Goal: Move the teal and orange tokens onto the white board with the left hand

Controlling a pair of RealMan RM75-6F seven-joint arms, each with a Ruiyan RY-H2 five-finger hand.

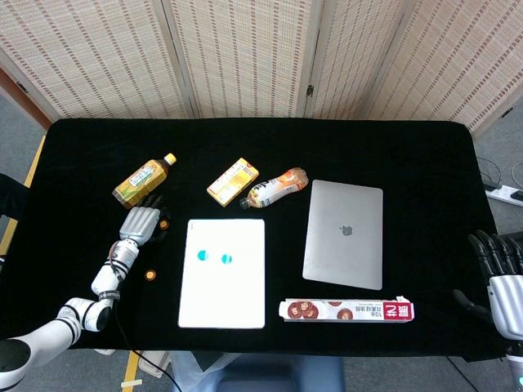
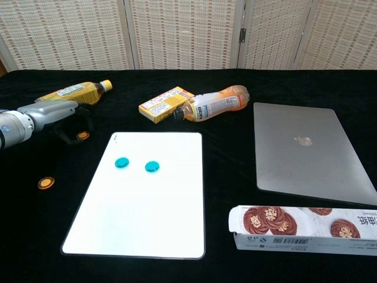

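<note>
Two teal tokens (image 1: 202,256) (image 1: 225,260) lie on the upper part of the white board (image 1: 222,286), also seen in the chest view as teal tokens (image 2: 122,162) (image 2: 152,167) on the board (image 2: 141,218). One orange token (image 1: 163,223) (image 2: 83,135) lies on the black cloth just left of the board's top corner. My left hand (image 1: 140,222) (image 2: 56,113) hovers right by it, dark fingers spread around it and holding nothing. A second orange token (image 1: 149,274) (image 2: 45,183) lies nearer the front. My right hand (image 1: 500,273) stays at the far right edge, fingers apart and empty.
A tea bottle (image 1: 144,180) lies behind my left hand. A yellow box (image 1: 233,180) and an orange drink bottle (image 1: 275,187) lie behind the board. A closed laptop (image 1: 344,233) sits right of the board, with a cookie box (image 1: 346,310) in front of it.
</note>
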